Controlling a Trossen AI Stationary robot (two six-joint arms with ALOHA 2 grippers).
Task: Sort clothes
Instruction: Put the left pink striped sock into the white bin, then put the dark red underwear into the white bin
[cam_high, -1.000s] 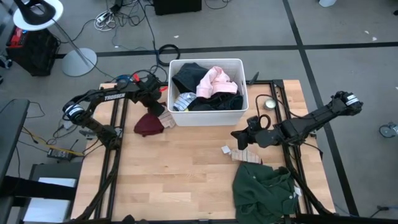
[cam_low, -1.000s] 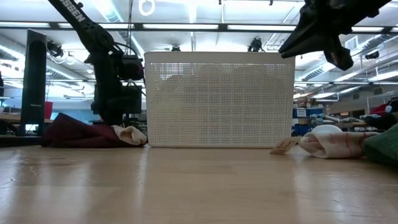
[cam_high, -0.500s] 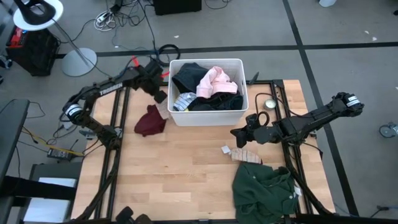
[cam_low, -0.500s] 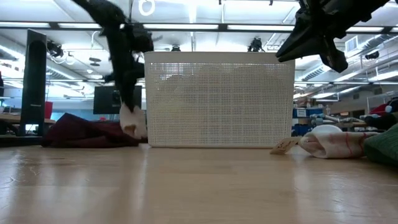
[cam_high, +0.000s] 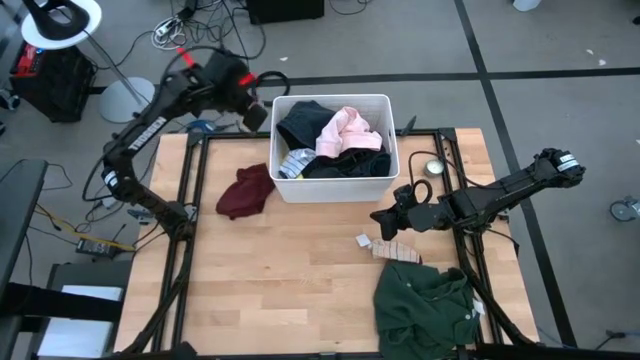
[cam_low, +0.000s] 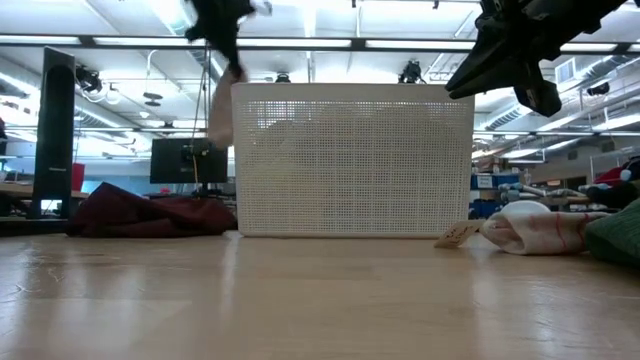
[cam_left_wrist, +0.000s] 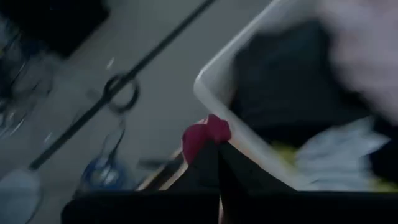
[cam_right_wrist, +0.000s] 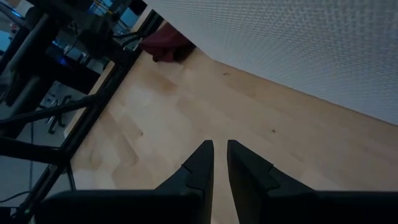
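Observation:
My left gripper is raised above the far left corner of the white bin, shut on a pale sock that dangles beside the bin's left wall. A maroon piece lies on the table left of the bin. Inside the bin lie a pink piece and black tops. My right gripper hovers just in front of the bin, a narrow gap between its fingers and nothing in it. Near it lie a striped sock and a dark green top. My left gripper holds the pale sock by its upper end, coming at it from above. The sock hangs straight below the fingers, clear of the table. In the left wrist view the shut fingers hide the place of contact.
A paper tag lies by the striped sock, and a small round tin sits right of the bin. Bare wood fills the table's near left. Black frame rails run along both table sides.
My left gripper has taken hold of the pale sock beside the maroon piece and risen with it toward the table's far edge, up to the bin's far left corner. The sock has gone from lying on the table to hanging clear.

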